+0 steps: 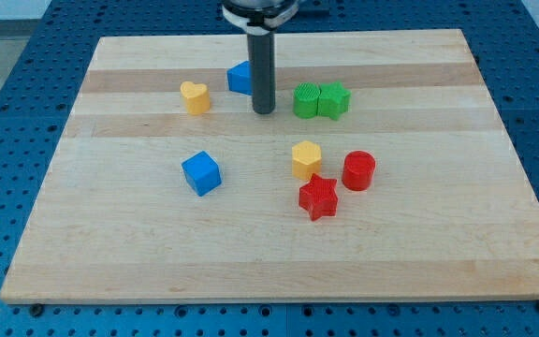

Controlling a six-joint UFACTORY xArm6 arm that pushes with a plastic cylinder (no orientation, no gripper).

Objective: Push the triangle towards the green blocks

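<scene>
The rod has no jaws; its tip [264, 110] stands between the blue triangle [240, 79] and the green blocks [321, 100]. It should circle to the triangle's left, then push straight right

We take this for a robotics lab bench: a pale wooden board [279, 253] lies on a blue perforated metal table [7, 112] with a regular grid of mounting holes, beneath a dark robot rod [264, 65].
</scene>
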